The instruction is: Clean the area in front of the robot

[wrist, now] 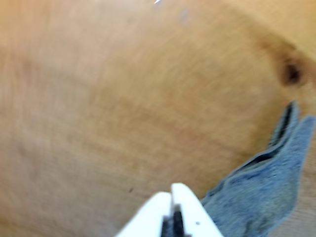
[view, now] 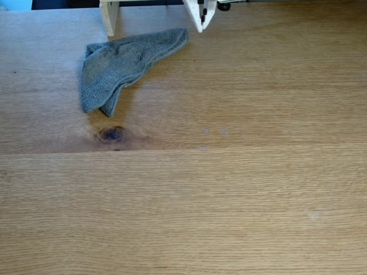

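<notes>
cloth [view: 123,66] on tabletop [view: 229,200] upper left | knot [view: 112,134] just before it | post [view: 109,16] behind

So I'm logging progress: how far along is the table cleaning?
Barely begun. Nothing looks wiped: pale smudges remain on the table. The gripper is shut and empty beside the cloth, which lies crumpled. Left: grab the cloth and wipe.

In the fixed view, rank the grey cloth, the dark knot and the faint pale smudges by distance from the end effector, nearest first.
From the end effector, at the top edge:
1. Grey cloth, just left of it.
2. Pale smudges, below it, mid-table.
3. Dark knot, lower left, below the cloth.
</notes>
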Controlling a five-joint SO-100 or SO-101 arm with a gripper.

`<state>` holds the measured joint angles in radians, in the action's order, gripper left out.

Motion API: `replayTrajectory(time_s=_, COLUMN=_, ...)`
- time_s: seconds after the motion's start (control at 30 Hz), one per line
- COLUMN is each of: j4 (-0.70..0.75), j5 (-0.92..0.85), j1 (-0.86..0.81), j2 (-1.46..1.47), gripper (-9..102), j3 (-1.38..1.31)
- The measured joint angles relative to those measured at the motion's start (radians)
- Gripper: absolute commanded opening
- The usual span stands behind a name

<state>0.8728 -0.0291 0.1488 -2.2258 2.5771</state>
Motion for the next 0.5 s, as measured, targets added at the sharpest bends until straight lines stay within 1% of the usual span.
replayTrajectory(time_s=0.13, j4=0.037, j5=0.035, j1=-0.127, j2=0.080, gripper=23, j3=-0.156)
replayTrajectory(time_s=0.3, j4=0.067, j5=0.063, j1=-0.367, j2=0.155, gripper=35, j3=-0.210)
replayTrajectory(time_s=0.4, j4=0.095, j5=0.048, j1=-0.528, j2=0.229, gripper=36, j3=-0.212)
replayTrajectory(time_s=0.5, j4=0.098, j5=-0.014, j1=-0.672, j2=0.313, gripper=35, j3=-0.212)
